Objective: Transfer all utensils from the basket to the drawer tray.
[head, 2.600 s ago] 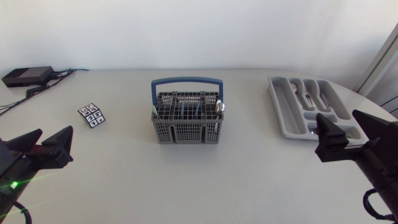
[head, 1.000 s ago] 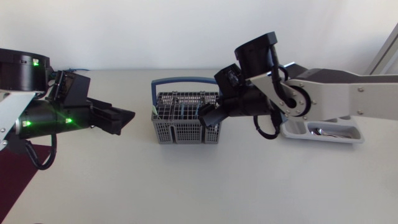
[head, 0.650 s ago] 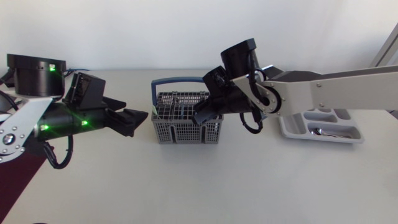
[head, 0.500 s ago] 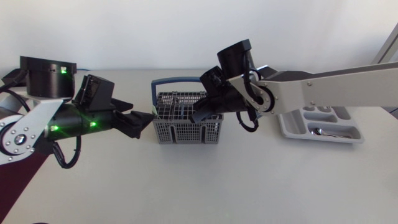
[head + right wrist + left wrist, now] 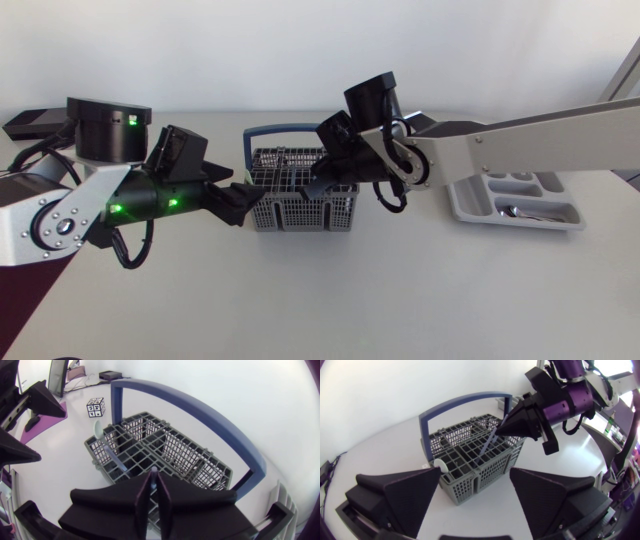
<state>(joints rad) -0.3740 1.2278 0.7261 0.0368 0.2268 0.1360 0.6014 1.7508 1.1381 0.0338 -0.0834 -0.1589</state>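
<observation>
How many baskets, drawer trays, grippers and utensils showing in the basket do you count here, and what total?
Basket: 1
Drawer tray: 1
Grippers: 2, the left gripper open, the right gripper shut on a thin utensil
Utensils showing in the basket: 3, the thin utensil, another blue-handled one and a pale spoon
Total: 7

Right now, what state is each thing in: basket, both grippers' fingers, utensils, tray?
Grey plastic mesh basket with a blue handle: upright, holding utensils.
Left gripper: fingers open, basket ahead of them.
Right gripper: fingers shut on a thin blue-handled utensil, over the basket.
Pale-headed spoon: leaning in a corner compartment.
Grey plastic drawer tray: lying flat, holds a metal spoon.
</observation>
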